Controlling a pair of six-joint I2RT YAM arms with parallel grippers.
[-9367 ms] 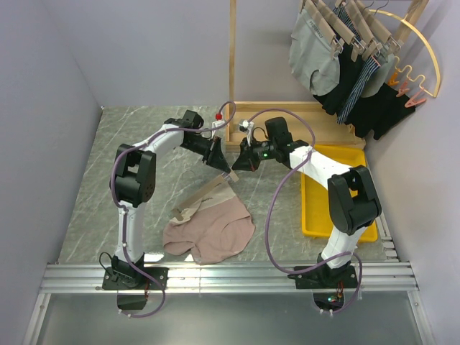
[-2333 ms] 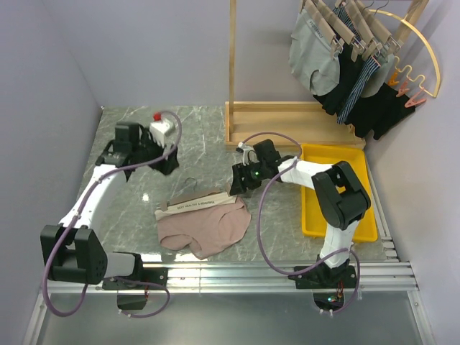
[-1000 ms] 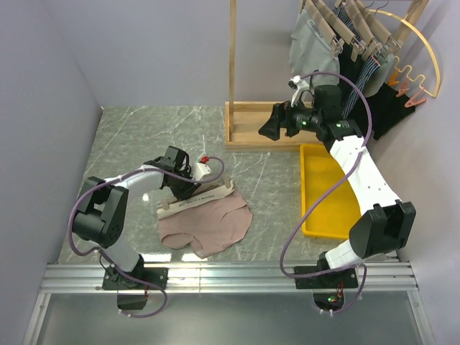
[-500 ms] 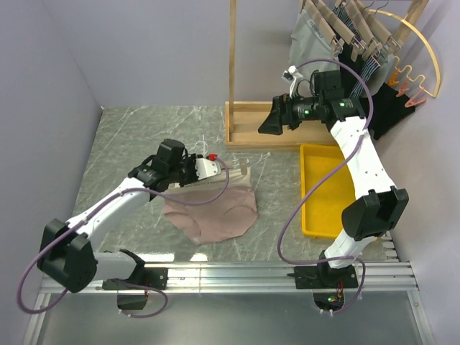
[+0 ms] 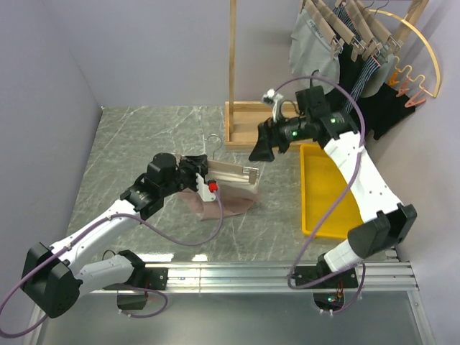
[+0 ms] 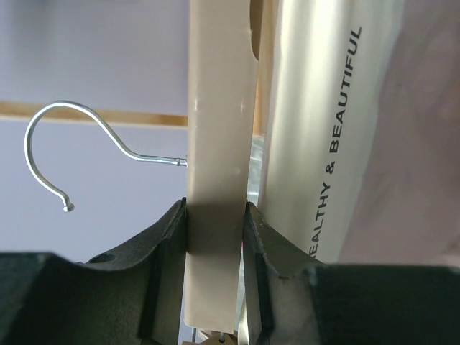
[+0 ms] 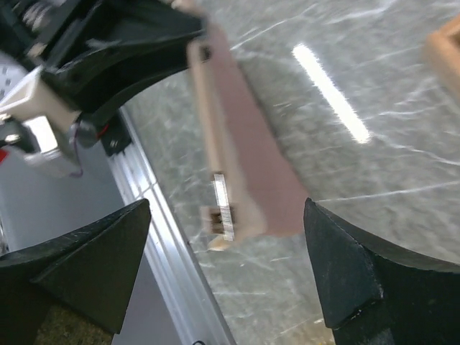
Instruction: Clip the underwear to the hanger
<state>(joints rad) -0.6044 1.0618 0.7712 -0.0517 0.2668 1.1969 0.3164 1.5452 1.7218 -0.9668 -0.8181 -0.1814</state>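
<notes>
The hanger (image 5: pixel 231 172), a slim light-wood bar with a metal hook (image 5: pixel 213 141), is held off the table. My left gripper (image 5: pixel 198 177) is shut on the bar's left part. In the left wrist view its jaws (image 6: pixel 215 215) pinch the wood bar (image 6: pixel 218 129), with the hook (image 6: pixel 50 151) to the left. The underwear (image 5: pixel 224 201) hangs from the bar, its cream lettered waistband (image 6: pixel 316 144) beside the wood. My right gripper (image 5: pixel 259 151) hovers open just above the bar's right end. The right wrist view shows the end clip (image 7: pixel 224 208) and pink fabric (image 7: pixel 251 158) between its wide-spread fingers (image 7: pixel 86 266).
A yellow tray (image 5: pixel 338 208) lies on the table's right side. The wooden rack base (image 5: pixel 248 115) and its post (image 5: pixel 232 57) stand at the back. Other garments (image 5: pixel 338 65) and a gold wire arch (image 5: pixel 425 50) hang top right. An aluminium rail (image 5: pixel 230 274) runs along the near edge.
My left arm has lifted the hanger and underwear off the table and carried them to the right. My right gripper has moved up and is now near the hanger's right end.
</notes>
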